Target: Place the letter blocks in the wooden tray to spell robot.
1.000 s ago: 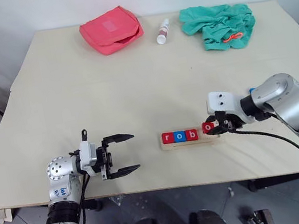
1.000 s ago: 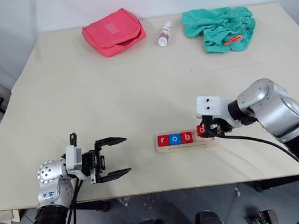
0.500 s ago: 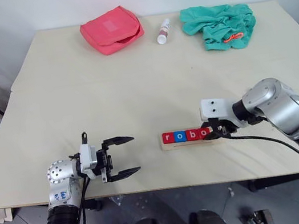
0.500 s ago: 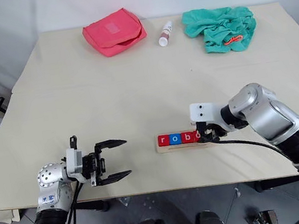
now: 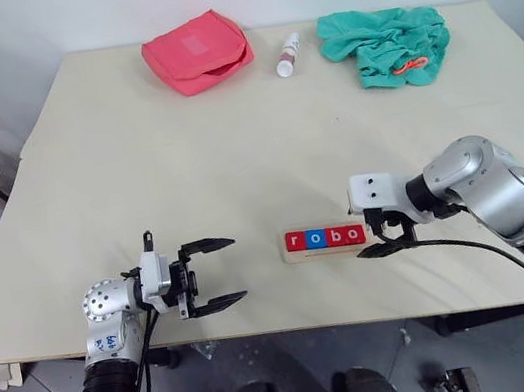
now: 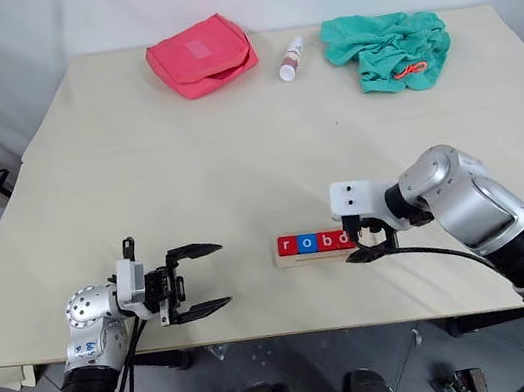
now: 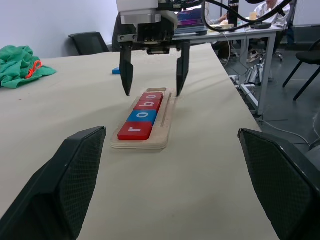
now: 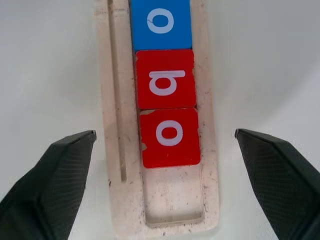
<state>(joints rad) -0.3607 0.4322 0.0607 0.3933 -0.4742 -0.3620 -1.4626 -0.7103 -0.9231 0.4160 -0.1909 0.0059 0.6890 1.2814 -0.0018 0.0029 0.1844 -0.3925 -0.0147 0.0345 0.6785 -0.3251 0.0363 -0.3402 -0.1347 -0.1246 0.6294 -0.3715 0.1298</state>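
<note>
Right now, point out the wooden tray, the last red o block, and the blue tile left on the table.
wooden tray (image 8: 172,210): right wrist view, bare end.
last red o block (image 8: 170,137): right wrist view, face.
blue tile (image 7: 115,71): left wrist view, top.

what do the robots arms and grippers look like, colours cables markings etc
Both arms have rounded silver-grey shells with black joints. The right arm carries a thin black cable and a white wrist block with two dark dots. The left arm has blue markings. The left gripper and right gripper each have two black, textured, tapering fingers.
</note>
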